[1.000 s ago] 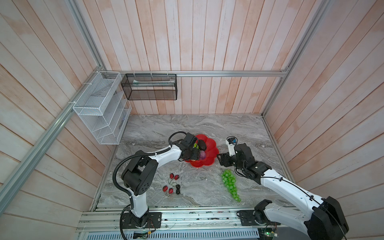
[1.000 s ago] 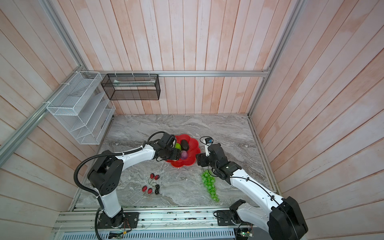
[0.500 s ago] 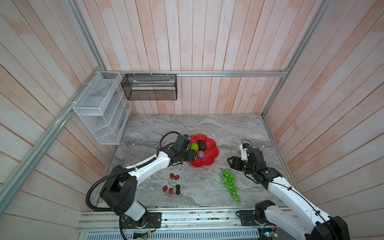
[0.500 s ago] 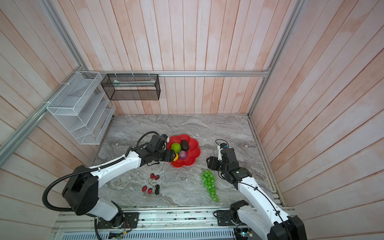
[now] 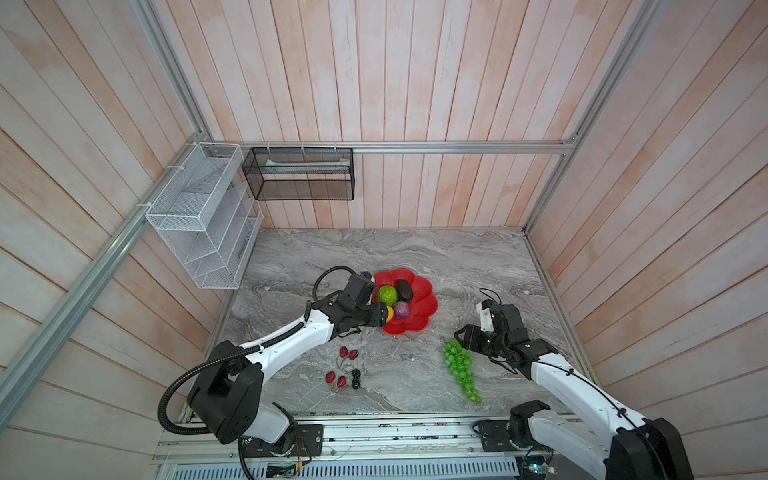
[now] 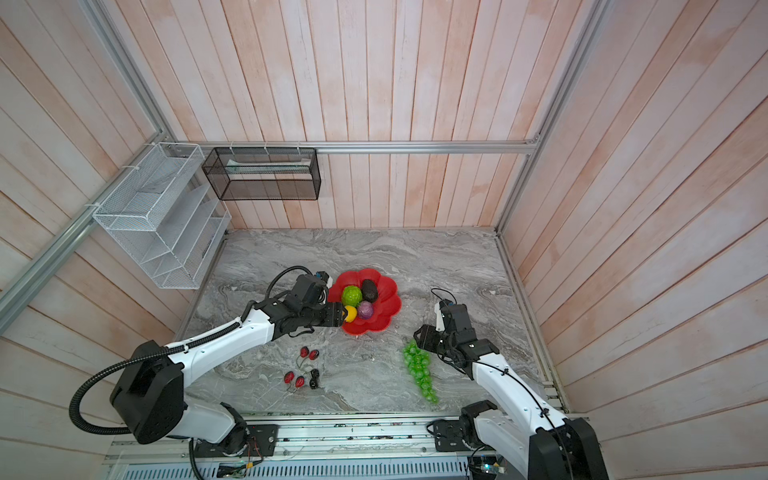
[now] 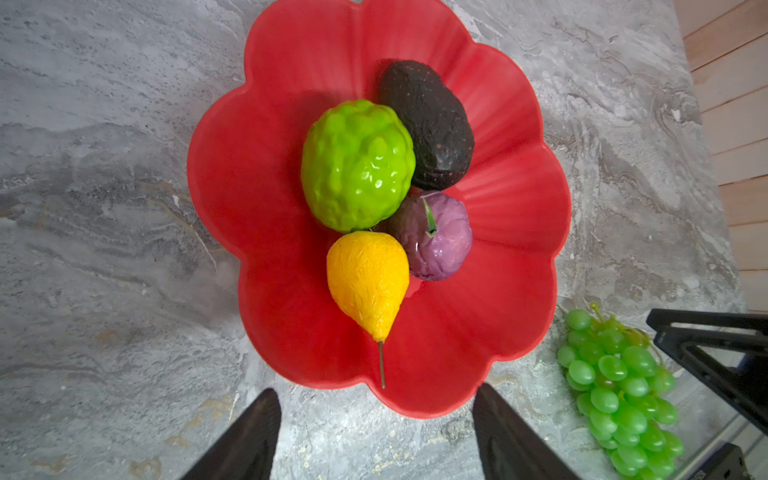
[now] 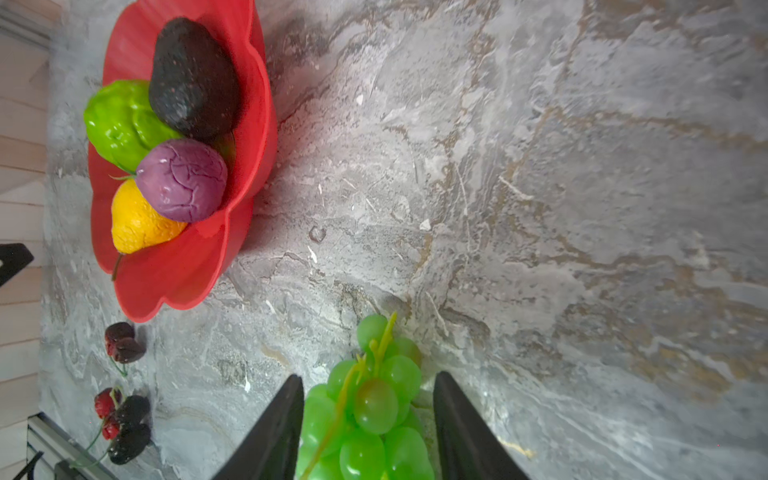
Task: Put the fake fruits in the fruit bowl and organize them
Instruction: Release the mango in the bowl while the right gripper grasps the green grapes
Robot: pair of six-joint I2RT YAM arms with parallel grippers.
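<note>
Tabletop (image 5: 374, 253): carries the fruit bowl (image 5: 424, 309), which holds four fake fruits (image 7: 357, 166).
Left pincer (image 7: 376, 390): wide open, empty, at the bowl rim.
Right pincer (image 8: 369, 376): jaws astride the grape bunch (image 5: 459, 368) lying on the tabletop. Clamping cannot be confirmed.
Cherry pairs (image 5: 348, 353): on the tabletop, outside the bowl.

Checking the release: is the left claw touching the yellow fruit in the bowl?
Apart. In the left wrist view the left claw is open, its fingertips clear of the yellow fruit, red bowl between.
</note>
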